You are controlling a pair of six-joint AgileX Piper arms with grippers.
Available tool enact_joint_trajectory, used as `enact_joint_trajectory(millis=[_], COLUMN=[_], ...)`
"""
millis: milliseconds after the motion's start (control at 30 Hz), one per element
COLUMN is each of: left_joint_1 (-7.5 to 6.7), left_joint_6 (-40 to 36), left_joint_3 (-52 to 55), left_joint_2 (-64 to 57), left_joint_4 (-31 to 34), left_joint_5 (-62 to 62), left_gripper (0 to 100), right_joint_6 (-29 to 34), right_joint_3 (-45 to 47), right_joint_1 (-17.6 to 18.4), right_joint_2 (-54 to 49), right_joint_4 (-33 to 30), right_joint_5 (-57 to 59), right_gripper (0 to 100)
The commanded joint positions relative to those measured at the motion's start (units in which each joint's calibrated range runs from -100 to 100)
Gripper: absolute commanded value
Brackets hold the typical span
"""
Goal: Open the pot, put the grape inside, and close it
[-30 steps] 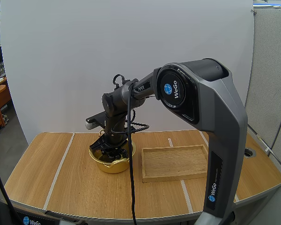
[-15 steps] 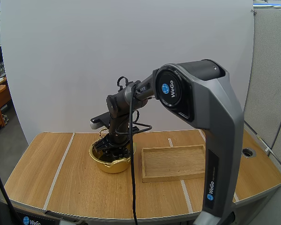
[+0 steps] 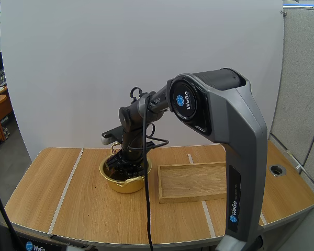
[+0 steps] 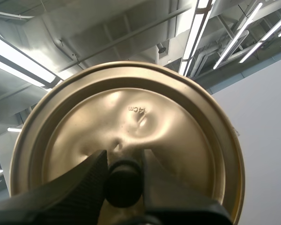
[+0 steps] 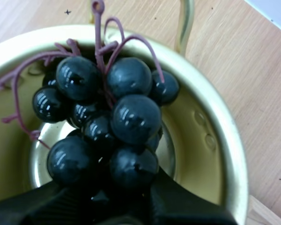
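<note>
The open gold pot [image 3: 126, 183] stands on the table left of centre. My right gripper [image 3: 127, 165] reaches down into its mouth. In the right wrist view the right gripper [image 5: 117, 190] is shut on a bunch of dark grapes [image 5: 124, 115] with purple stems. The bunch hangs inside the pot's rim [image 5: 227, 145], just above the shiny bottom. My left gripper [image 4: 124, 161] is shut on the black knob [image 4: 124, 183] of the gold lid [image 4: 131, 112], which is held up away from the pot.
A shallow wooden tray [image 3: 194, 181] lies right of the pot, close to it. Bare wooden table [image 3: 68, 198] stretches to the left and front. The right arm's big grey links [image 3: 235, 157] rise over the table's right half.
The right arm's wrist has shifted slightly right and lowered the grapes deeper into the pot. The pot and tray have stayed put.
</note>
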Motion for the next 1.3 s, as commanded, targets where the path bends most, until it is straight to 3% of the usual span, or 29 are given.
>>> enact_joint_trajectory(millis=[0, 933, 1133, 1267], left_joint_1=[-0.14, -0.14, -0.14, -0.14], left_joint_6=[-0.18, -0.18, -0.18, -0.18], left_joint_3=[-0.46, -0.46, -0.46, -0.46], left_joint_2=[-0.39, -0.39, -0.39, -0.39], left_joint_4=[1.14, 1.14, 1.14, 1.14], left_joint_5=[-1.25, -1.25, -1.25, -1.25], left_gripper=[0, 0, 0, 0], right_joint_6=[-0.22, -0.22, -3.70, -4.13], right_joint_3=[-3.02, -3.44, -3.44, -5.06], right_joint_1=[-0.60, -0.60, -0.60, -0.60], right_joint_2=[-0.37, 2.79, 2.41, 2.26], right_joint_4=[-1.28, 2.90, 6.37, 7.06], right_joint_5=[-14.62, -9.74, -8.40, -5.90], right_gripper=[0, 0, 0, 53])
